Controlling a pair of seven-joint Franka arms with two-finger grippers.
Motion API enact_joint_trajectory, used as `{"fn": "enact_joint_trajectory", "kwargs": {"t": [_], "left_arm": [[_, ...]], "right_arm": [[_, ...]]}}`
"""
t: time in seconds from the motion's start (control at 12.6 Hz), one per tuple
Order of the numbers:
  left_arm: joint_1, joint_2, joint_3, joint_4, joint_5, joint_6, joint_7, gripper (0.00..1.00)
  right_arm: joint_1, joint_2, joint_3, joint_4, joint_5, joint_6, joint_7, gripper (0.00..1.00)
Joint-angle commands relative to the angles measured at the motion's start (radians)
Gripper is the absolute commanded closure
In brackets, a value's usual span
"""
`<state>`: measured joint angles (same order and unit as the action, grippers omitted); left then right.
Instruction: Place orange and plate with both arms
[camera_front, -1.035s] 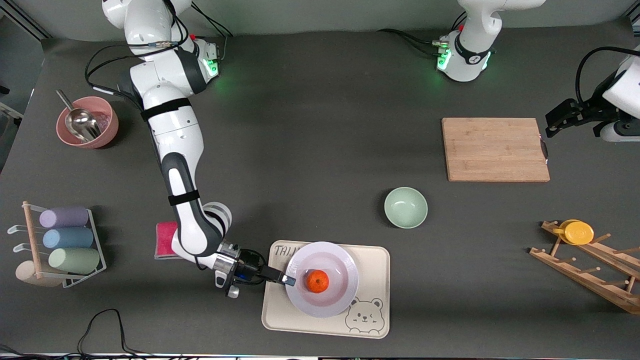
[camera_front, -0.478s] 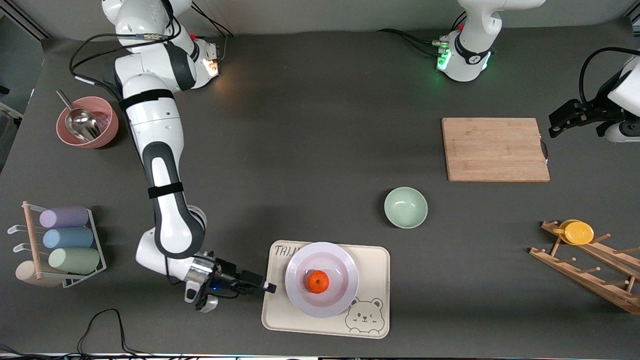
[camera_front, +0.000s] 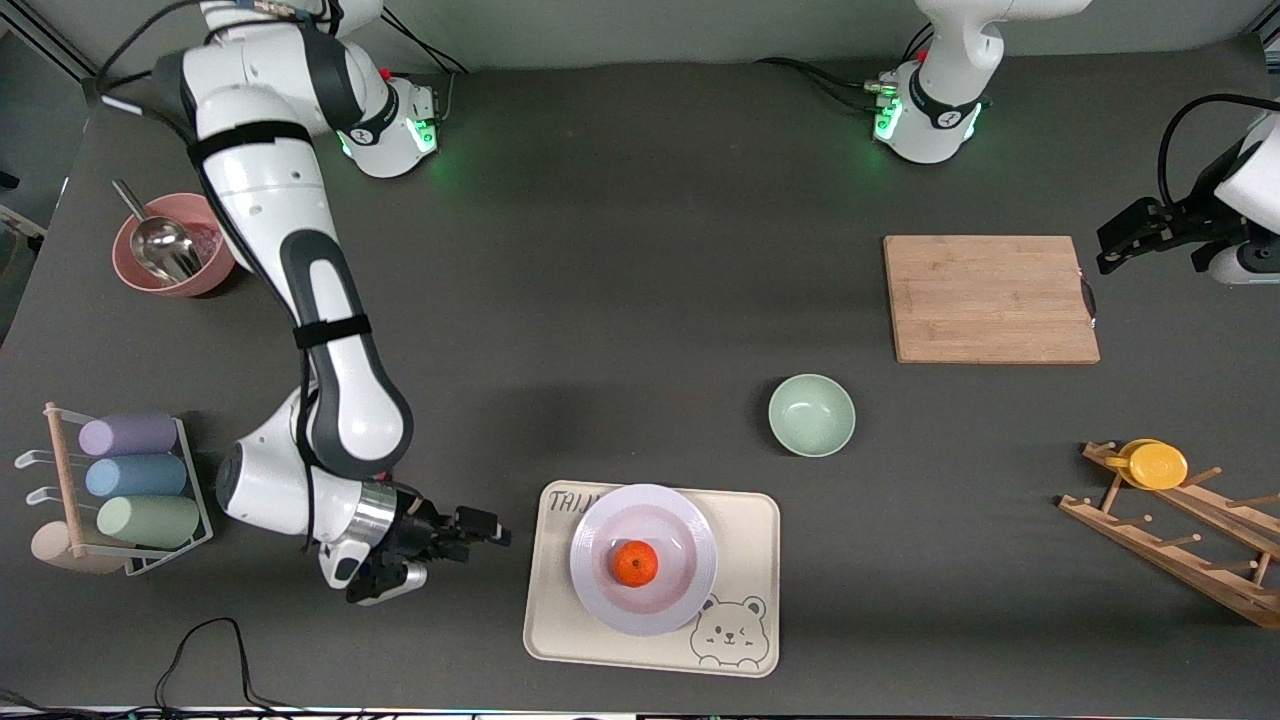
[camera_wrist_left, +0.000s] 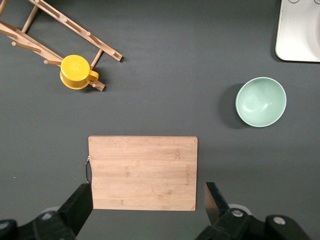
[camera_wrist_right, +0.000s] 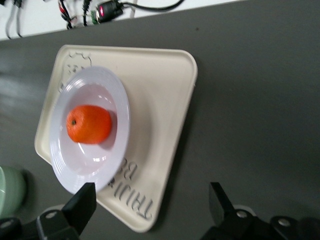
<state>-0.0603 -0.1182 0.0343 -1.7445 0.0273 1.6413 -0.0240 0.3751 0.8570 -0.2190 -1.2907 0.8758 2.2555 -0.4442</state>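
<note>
Resting on dark grey table (camera_front: 620, 300), orange (camera_front: 635, 563) in plate (camera_front: 690, 530), right gripper (camera_front: 495, 531) spread wide beside tray (camera_front: 752, 520), left gripper (camera_wrist_left: 149, 207) wide over cutting board (camera_front: 990, 298)

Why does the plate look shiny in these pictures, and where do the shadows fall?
Front view: the plate catches soft overhead glare on its rim, and the orange looks evenly lit. Right wrist view: a bright glint sits in the plate's centre and the orange casts a small shadow onto it. Left wrist view: the mint-green bowl throws a dark shadow beside itself.

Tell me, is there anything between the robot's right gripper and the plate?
Only the cream tray's rim. The front view shows bare table, then tray, between the right gripper and plate.
</note>
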Motion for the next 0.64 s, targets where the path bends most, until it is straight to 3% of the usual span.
{"fn": "enact_joint_trajectory", "kwargs": {"t": [0.0,0.24,0.56], "left_arm": [[0.003,-0.003,0.001,0.003,-0.001,0.001,-0.005,0.0],[0.004,-0.001,0.003,0.005,0.011,0.0,-0.002,0.0],[0.017,0.005,0.003,0.007,0.008,0.006,0.001,0.0]], "right_arm": [[0.108,-0.24,-0.08,-0.275,-0.202,0.006,0.102,0.0],[0.145,-0.406,-0.103,-0.413,-0.363,-0.054,0.174,0.0],[0.148,-0.577,-0.135,-0.43,-0.633,-0.293,0.382,0.0]]}}
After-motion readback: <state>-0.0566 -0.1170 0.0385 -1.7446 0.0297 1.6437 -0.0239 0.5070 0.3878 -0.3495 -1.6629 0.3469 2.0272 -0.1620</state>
